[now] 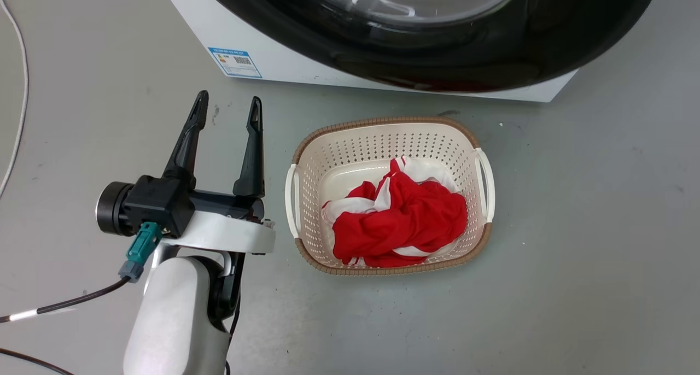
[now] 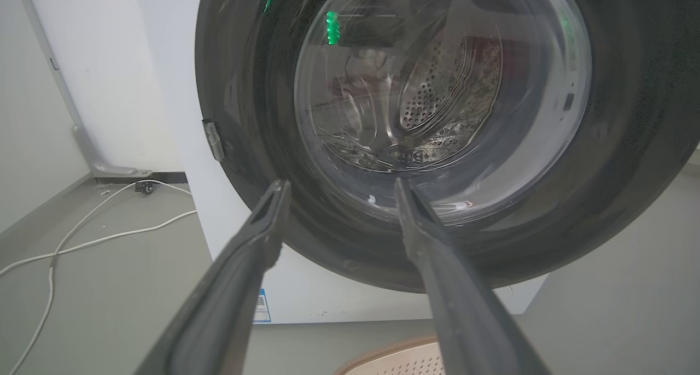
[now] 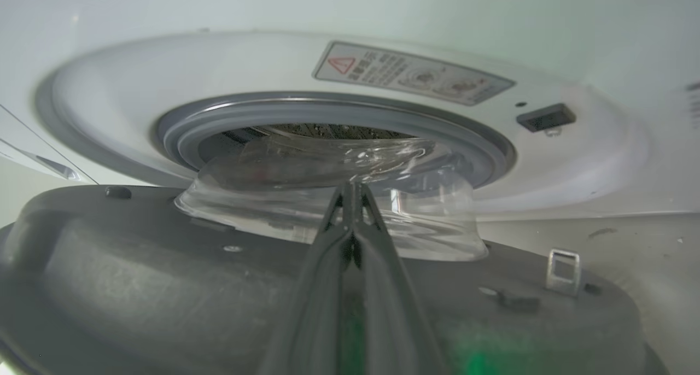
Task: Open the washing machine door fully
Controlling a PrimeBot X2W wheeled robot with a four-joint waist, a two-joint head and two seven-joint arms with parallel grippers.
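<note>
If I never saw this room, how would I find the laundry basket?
Find the big white washing machine with its round black door. On the grey floor just in front of it sits a cream basket with holes in its walls and a brown rim. Nothing else nearby holds a crumpled red and white cloth.

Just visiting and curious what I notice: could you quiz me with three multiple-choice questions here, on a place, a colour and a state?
1. Where is the laundry basket? A on the floor in front of the washing machine; B on a table; C on a chair.
2. The cloth in it is: A blue; B red and white; C black.
3. The left gripper is: A shut on the cloth; B shut, empty; C open, empty.
Answers: A, it stands on the grey floor by the washing machine; B, red folds with white bands; C, its fingers stand apart with nothing between.
</note>
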